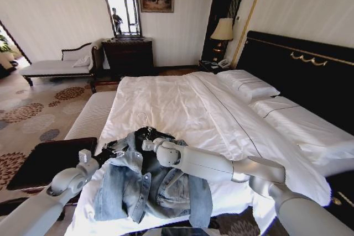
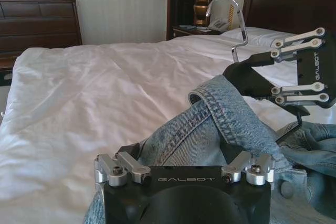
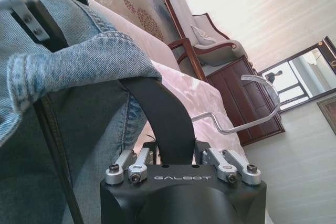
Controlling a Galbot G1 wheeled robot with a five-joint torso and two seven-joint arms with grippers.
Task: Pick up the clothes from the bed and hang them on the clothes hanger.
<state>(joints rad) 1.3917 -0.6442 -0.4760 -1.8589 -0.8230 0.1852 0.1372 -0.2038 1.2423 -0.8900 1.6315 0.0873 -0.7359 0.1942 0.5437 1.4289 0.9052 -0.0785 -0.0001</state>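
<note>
Light-blue denim marks the jacket (image 1: 146, 189), which lies crumpled on the near end of the bed (image 1: 182, 103), on the white duvet. The black clothes hanger (image 1: 145, 132) sits at the jacket's collar end, its silver wire hook rising above the fabric and pointing toward the far end of the bed.

Right gripper (image 1: 145, 145): positioned at the collar, fingers pinched onto the black body of the clothes hanger. The right wrist view shows the hanger's black arm (image 3: 165, 116) running between the fingers and passing under a fold of denim (image 3: 79, 59).

Left gripper (image 1: 119, 148): positioned at the jacket's left edge, just beside the right gripper. In the left wrist view, denim (image 2: 210, 129) is bunched directly in front of the gripper (image 2: 184, 169); its fingers are spread wide, not closed on the fabric.
</note>
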